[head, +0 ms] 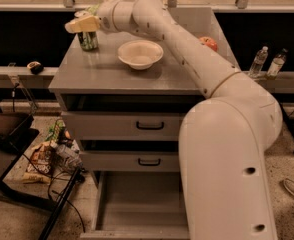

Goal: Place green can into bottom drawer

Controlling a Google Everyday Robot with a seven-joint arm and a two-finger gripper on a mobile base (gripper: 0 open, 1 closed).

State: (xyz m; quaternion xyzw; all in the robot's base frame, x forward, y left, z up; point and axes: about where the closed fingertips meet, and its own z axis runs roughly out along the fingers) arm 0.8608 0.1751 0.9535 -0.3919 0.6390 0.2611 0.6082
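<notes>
Work is only at the start. The big white arm (227,134) reaches across the grey cabinet (102,76) to its far left corner. The bottom drawer (137,199) is pulled out, so that part is done. The green can (88,40) stands upright on the cabinet top near the back left corner, not yet lifted. The gripper (81,25) reaches in level from the right, at the upper part of the can. It is open, but I cannot tell if it is starting to close. What is left, I think: grab the can, lift it, bring it down and set it in the drawer.

Now the room to move. The bottom drawer is wide and low, and its floor looks bare. The two upper drawers (149,125) are pushed in, so the way down the front looks free. The white bowl (140,54) is near the can on its right, with a gap between. The can is close to the left edge of the top, so a bump could knock it off.
</notes>
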